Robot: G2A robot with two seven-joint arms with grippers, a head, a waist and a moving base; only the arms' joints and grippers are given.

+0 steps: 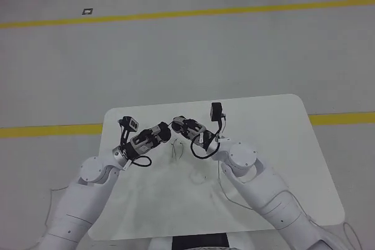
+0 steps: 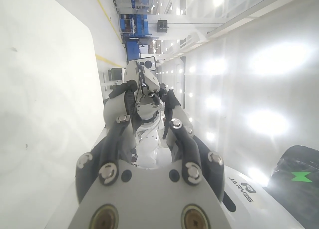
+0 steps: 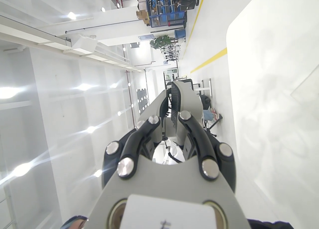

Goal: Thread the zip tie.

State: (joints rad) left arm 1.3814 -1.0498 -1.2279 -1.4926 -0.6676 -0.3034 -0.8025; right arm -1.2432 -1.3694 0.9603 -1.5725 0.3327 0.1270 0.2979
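Threading looks under way. Above the tabletop [image 1: 281,156], toward its far edge, the right end effector [image 3: 170,101] is nearly closed and seems to pinch the zip tie [image 2: 140,75], a thin dark strand. The left end effector [image 2: 149,101] meets it with fingers parted and empty. Next likely comes fine alignment of tail to head.

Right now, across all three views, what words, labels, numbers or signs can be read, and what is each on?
Floor tag, top view: too small to read.
Green hourglass-shaped sign on a black surface, left wrist view: a symbol, no letters.
Lettering on the white arm casing: a brand name, not quoted.
Signs on the blue racks behind: blurred.
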